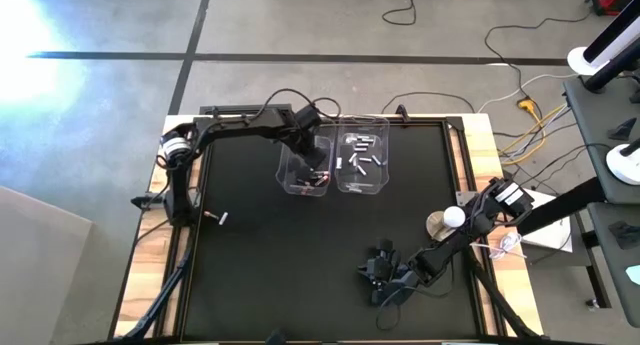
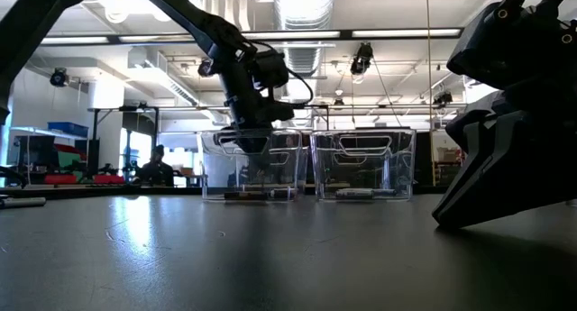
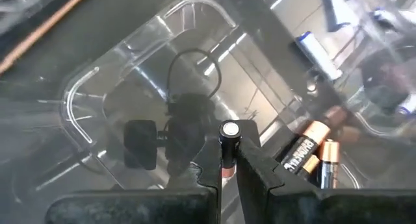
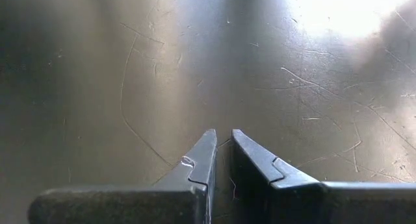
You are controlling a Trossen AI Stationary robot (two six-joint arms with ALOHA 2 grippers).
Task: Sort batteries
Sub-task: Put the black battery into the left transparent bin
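My left gripper (image 1: pixel 312 157) hangs over the left clear bin (image 1: pixel 288 180) and is shut on one dark battery with a copper-coloured end (image 3: pixel 229 132). Dark and copper batteries (image 3: pixel 305 156) lie on that bin's floor. Silvery-white batteries (image 1: pixel 362 160) lie in the right clear bin (image 1: pixel 383 180); they also show through its wall as white-and-blue batteries (image 3: pixel 317 47). Two small batteries lie close together on the mat near the left edge. My right gripper (image 1: pixel 380 275) rests low near the table's near right part, shut and touching nothing (image 4: pixel 221 143). My left gripper pinches the dark battery between its two fingers (image 3: pixel 211 160), which come from above and point down into the left bin. The battery stands along the fingers, its round silvery end cap (image 3: pixel 229 128) showing beyond the tips. It is lifted clear of the bin floor.
Both bins stand side by side at the black mat's far middle (image 2: pixel 306 167). A round silver-white disc with a white ball (image 1: pixel 447 221) sits at the table's right edge. Cables lie on the floor beyond the table. The mat (image 1: pixel 300 275) is bare between the bins and the near edge.
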